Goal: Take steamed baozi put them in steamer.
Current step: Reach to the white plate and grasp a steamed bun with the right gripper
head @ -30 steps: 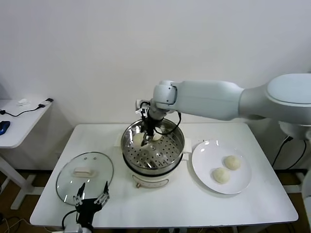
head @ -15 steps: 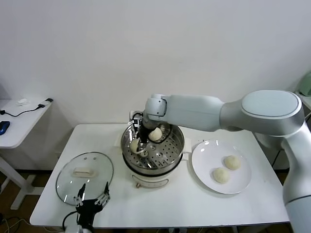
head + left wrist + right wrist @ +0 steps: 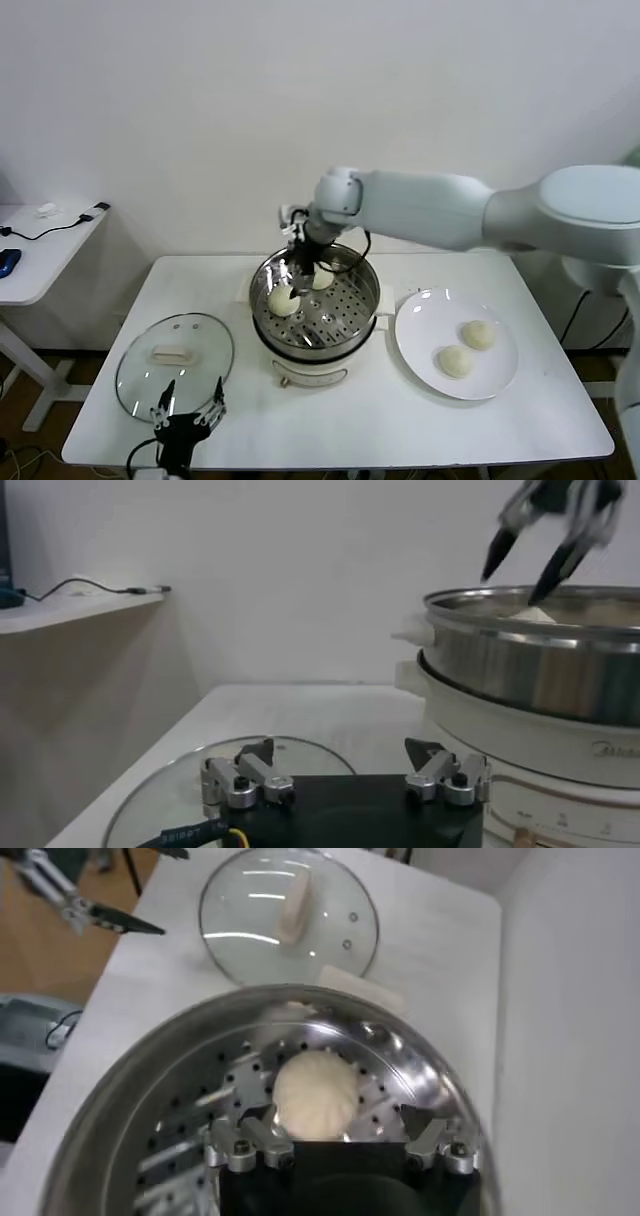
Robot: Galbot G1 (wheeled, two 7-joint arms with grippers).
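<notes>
Head view: left gripper (image 3: 188, 409) low at near table edge beside round glass lid (image 3: 174, 356), fingers spread wide, empty; body cut off by frame. White table (image 3: 330, 420) smooth. Flat white plate (image 3: 456, 343) at right carried two pale round steamed baozi (image 3: 467, 348). Steamer (image 3: 315, 303), shiny steel with perforated tray, held two more baozi (image 3: 284, 301); far one partly hidden behind right gripper (image 3: 298, 272). Right gripper hung above near-left bun, fingers parted wide, gripping nothing.
</notes>
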